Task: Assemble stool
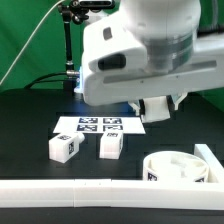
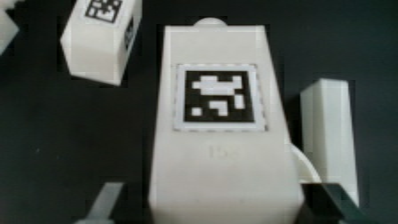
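My gripper (image 1: 155, 108) is shut on a white block leg (image 2: 217, 120), and it hangs above the table to the right of the marker board. In the wrist view the leg fills the middle with its square tag facing the camera. A finger (image 2: 111, 203) stands at one side and the other finger (image 2: 331, 203) at the other. Two more tagged legs lie on the table, one (image 1: 65, 148) at the exterior view's left and one (image 1: 110, 146) beside it. One of them also shows in the wrist view (image 2: 98, 45). The round ring seat (image 1: 180, 168) lies at the exterior view's right.
The marker board (image 1: 100, 125) lies flat behind the two loose legs. A long white L-shaped rail (image 1: 90, 190) runs along the front and turns up past the seat on the right. A dark stand (image 1: 68, 45) rises at the back left. A white piece (image 2: 326, 115) shows beside the held leg.
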You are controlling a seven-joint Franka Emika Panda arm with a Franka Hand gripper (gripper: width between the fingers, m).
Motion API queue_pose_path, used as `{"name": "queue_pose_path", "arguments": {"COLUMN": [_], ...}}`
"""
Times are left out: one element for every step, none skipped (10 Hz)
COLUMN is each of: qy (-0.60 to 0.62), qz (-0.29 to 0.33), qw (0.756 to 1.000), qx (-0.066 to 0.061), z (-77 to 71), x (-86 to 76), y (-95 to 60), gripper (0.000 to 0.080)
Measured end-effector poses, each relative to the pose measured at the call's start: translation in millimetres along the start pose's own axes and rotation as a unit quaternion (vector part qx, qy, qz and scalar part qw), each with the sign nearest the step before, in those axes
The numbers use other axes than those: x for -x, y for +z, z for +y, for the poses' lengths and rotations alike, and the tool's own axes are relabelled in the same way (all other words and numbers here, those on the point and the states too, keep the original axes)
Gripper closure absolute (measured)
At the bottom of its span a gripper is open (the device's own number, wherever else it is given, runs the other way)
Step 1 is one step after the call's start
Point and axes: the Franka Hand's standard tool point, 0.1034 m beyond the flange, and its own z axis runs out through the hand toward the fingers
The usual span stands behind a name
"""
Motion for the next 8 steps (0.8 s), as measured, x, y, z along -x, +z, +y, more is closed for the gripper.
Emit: {"name": "queue_pose_path", "arguments": {"qy": [0.001, 0.003, -0.003, -0.032, -0.054, -0.068, -0.069, -0.067], "qz": [0.072, 0.103, 0.145, 0.186, 0.222, 0.244, 0.288, 0.313], "qw": [0.997, 0.995, 0.989, 0.982, 0.973, 0.966, 0.954, 0.946], "qx": [0.005, 0.009, 0.016, 0.027, 0.037, 0.043, 0.048, 0.052], "z": [1.6, 3.0, 5.0, 5.1, 6.0, 6.7, 6.1, 9.3], "x": [-12.6, -8.2, -13.9, -22.7, -25.7, -27.5, -34.3, -35.3], "y": [-5.6, -3.6, -6.1, -12.6, -21.4, -31.2, -41.8, -39.0], "gripper": [0.0462, 0.0462, 0.0462, 0.0462, 0.0462, 0.0462, 0.0462, 0.0462]}}
